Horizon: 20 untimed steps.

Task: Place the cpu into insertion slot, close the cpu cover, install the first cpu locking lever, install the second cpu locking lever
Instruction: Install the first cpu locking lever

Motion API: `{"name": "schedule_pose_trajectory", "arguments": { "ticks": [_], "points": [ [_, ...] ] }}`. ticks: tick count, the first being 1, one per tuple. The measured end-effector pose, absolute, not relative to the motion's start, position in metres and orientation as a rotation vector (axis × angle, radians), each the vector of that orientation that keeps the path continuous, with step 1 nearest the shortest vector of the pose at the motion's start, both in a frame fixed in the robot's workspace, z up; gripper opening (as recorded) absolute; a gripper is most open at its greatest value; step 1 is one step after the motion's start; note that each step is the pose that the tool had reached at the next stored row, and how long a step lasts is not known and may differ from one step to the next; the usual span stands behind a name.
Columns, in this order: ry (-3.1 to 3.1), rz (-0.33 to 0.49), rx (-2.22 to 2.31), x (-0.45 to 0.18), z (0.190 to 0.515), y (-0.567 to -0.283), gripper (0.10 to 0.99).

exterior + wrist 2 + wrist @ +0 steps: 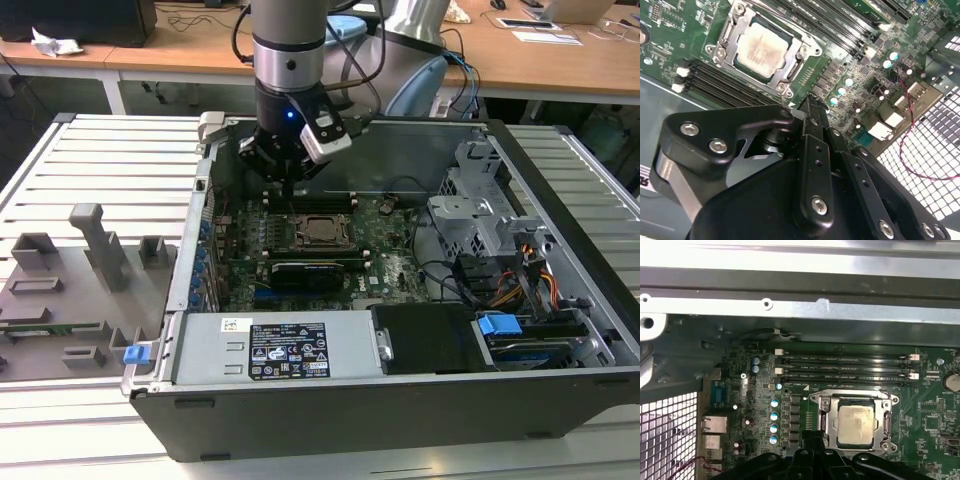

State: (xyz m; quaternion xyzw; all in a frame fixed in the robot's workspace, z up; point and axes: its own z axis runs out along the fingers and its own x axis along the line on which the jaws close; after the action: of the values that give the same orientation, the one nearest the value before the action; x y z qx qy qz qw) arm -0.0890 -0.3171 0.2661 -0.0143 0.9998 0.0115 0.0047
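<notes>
The cpu [762,47] [856,424], a dull silver square, lies flat in the middle of the green motherboard [390,262]. It sits in the insertion slot, which is hidden beneath it. The cpu cover [726,49] [885,421], a silvery frame, lies down around the chip's edges. I cannot make out how the locking levers stand. My gripper [290,192] [809,104] [812,437] hovers just beside the socket [320,230], toward the exterior view's left and back. Its black fingers are pressed together with nothing between them.
The open computer case [200,300] walls in the board. Long black memory slots [845,367] run beside the socket, and a black card [310,270] lies in front of it. A power supply [270,345], a drive cage [480,220] and cables [520,280] crowd the front and right. A grey fixture tray [70,285] lies outside.
</notes>
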Motion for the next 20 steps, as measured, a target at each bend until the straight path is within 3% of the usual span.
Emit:
{"name": "schedule_pose_trajectory", "arguments": {
  "ticks": [20],
  "points": [
    [3.131, 0.064, -0.045, -0.104, 0.261, -0.294, 0.106]
  ]
}}
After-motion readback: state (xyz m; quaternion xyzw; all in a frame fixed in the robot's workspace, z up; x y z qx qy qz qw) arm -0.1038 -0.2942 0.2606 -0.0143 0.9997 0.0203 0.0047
